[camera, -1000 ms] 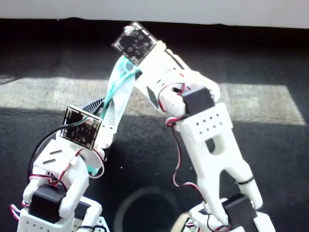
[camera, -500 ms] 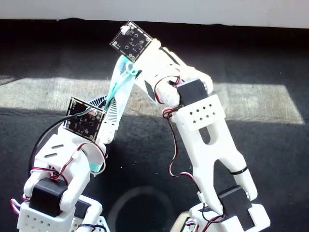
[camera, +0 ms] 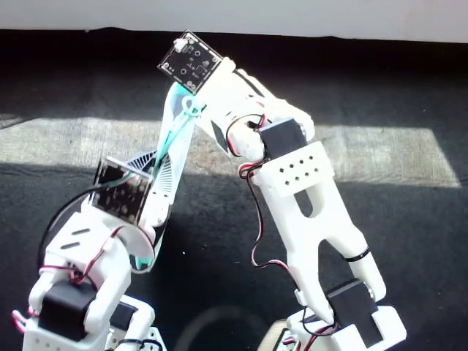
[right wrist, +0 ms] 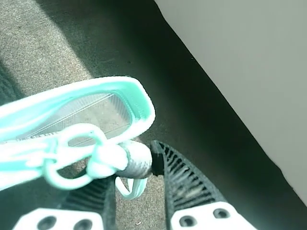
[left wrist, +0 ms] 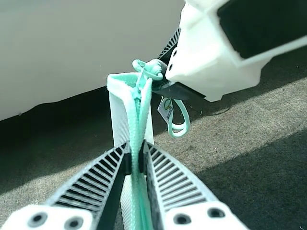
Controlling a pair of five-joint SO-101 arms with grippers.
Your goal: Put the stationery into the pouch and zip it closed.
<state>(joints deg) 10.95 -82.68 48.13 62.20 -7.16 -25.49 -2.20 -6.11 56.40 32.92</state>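
Aloft; pouch (left wrist: 125,108) between left fingers (left wrist: 98,175)

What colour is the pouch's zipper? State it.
Mint green zipper, on a white pouch; clearest in the left wrist view.

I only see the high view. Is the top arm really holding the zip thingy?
Observer: Yes. The right wrist view shows the right gripper pinching the pull.
Operator: What about the bottom arm?
Observer: The left gripper is clamped on the pouch, right along its zip edge.
Operator: Is it zipped up?
Observer: In the left wrist view the zip looks shut from the left gripper up to the pull.
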